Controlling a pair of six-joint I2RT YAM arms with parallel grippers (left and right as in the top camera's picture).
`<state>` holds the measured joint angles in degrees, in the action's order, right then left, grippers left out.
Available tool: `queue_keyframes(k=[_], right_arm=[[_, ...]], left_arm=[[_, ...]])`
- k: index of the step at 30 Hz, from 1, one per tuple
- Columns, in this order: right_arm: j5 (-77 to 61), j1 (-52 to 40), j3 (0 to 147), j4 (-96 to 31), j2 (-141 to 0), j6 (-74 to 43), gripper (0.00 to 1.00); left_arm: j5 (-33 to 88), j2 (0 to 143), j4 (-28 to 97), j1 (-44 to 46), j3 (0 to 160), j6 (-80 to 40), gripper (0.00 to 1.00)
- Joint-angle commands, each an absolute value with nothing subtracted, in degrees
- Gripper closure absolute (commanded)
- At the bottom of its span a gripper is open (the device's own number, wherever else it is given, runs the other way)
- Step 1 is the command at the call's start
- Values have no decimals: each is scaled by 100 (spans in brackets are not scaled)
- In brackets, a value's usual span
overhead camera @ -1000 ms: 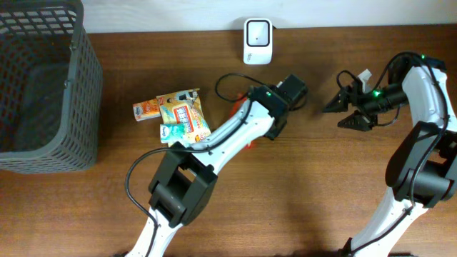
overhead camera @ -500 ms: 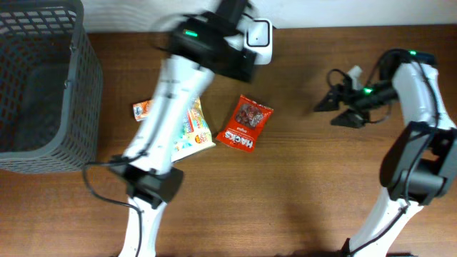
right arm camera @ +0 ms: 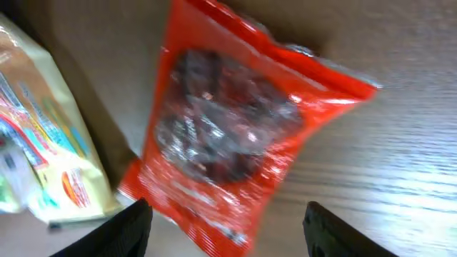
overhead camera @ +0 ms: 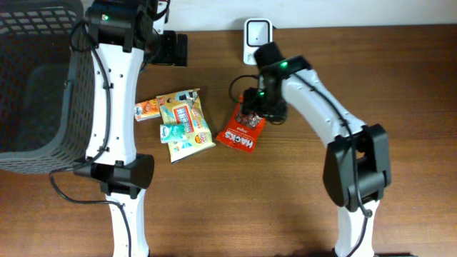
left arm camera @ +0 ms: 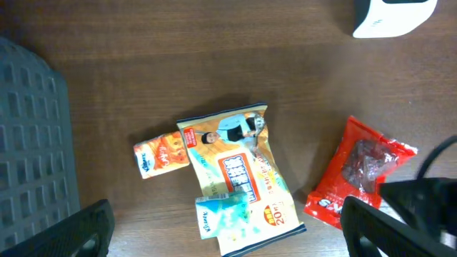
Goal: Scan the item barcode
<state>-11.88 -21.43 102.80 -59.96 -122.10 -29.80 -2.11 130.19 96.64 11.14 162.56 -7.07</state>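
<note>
A red snack packet (overhead camera: 241, 130) lies flat on the wooden table, below the white barcode scanner (overhead camera: 258, 32) that stands at the back edge. My right gripper (overhead camera: 260, 106) hovers over the packet's upper end. In the right wrist view its black fingers (right arm camera: 128, 230) stand open on either side of the red packet (right arm camera: 232, 135), touching nothing. My left gripper (overhead camera: 171, 48) is up at the back left, open and empty. The left wrist view looks down on the yellow snack bag and the teal packet between that gripper's wide-spread fingers (left arm camera: 86, 228).
A yellow snack bag (overhead camera: 184, 118), a small teal packet (overhead camera: 171, 133) and an orange box (overhead camera: 146, 109) lie left of the red packet. A dark mesh basket (overhead camera: 39, 86) fills the far left. The right arm's cable loops beside the scanner.
My left gripper opened, left the red packet on the table and swung up to the back left. My right arm crossed from the far right to above the packet.
</note>
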Motion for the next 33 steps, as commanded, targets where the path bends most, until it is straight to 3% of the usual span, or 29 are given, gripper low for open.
queue_keyframes(k=[1,5,17,21,23,30,32,33], right_arm=[[-266,-2471,10178,-5776,-12223,-4069,31],[381,-2709,10178,-5714,-12237,-4504,31],[338,-2919,10178,-5310,-13109,-4744,36],[379,-2919,10178,-5284,-13124,-4720,57],[395,-2912,10180,-5288,-13124,-4700,76],[392,-2912,10595,-5728,-13120,-4434,86],[395,-2906,10884,-6010,-13120,-4287,96],[392,-2891,11026,-6128,-13120,-4189,96]], left_arm=[[-187,12982,9671,1133,16317,-681,1],[-189,12982,9671,1133,16317,-681,1],[-187,12984,9671,1133,16317,-681,1],[-187,12984,9671,1133,16317,-681,1],[-187,12984,9671,1133,16317,-681,1],[-187,12984,9671,1133,16317,-681,1],[-187,12984,9671,1133,16317,-681,1],[-187,12984,9671,1133,16317,-681,1]])
